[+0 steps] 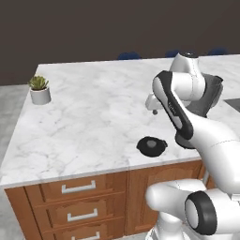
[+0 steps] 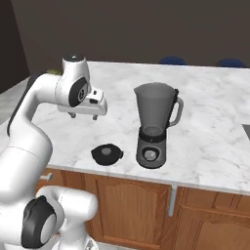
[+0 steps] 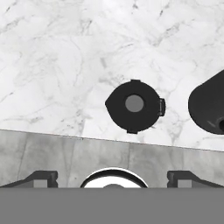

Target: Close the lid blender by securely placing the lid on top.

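My two dark fingertips (image 3: 41,178) sit wide apart with nothing between them, my gripper (image 2: 84,115) hanging released in the air above the counter's (image 1: 84,122) near edge. Below that edge run warm wooden cabinet fronts with pale bar handles on the drawers (image 1: 77,188), and past the counter's left side the floor is grey tile. The counter top is white marble with soft grey veining, smooth and flat. Close to its front edge lies the lid (image 3: 134,106), a flat black roundish disc with a pointed tab and a grey centre cap, resting on the stone apart from my fingers. Just beside it along the same front edge stands the blender (image 2: 155,125), upright: a dark grey cylindrical base with a round knob, carrying a translucent grey tapered jar with a side handle and spout; its mouth is uncovered and I see nothing inside. Near the far left corner sits a small succulent (image 1: 39,89) in a white pot. Behind, the wall is dark brown.
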